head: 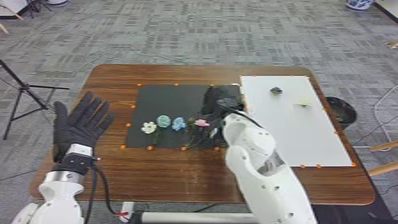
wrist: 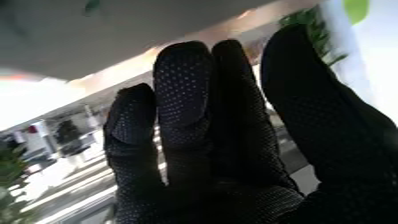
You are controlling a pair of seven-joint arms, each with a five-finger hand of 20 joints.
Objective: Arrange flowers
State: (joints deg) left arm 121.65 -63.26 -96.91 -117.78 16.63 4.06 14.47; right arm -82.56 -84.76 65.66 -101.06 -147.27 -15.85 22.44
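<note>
Evidently, in the head view, the right hand is poised at the black mat's right side, near the pink flower; contact cannot be told. Along the mat's front edge, white, green and blue flowers are lined up. By the desk's left edge, the left hand is raised, fingers straight. A tripod is stood on grey carpet. In the right wrist view, the right hand is opened, thumb spread from straight fingers.

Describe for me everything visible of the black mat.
The black mat is flat, rectangular, on the table, with orange dots along its edges. On its nearer half lie a white flower, green flower, blue flower and pink flower. The right hand hides part of its right side. Whether they touch is unclear.
</note>
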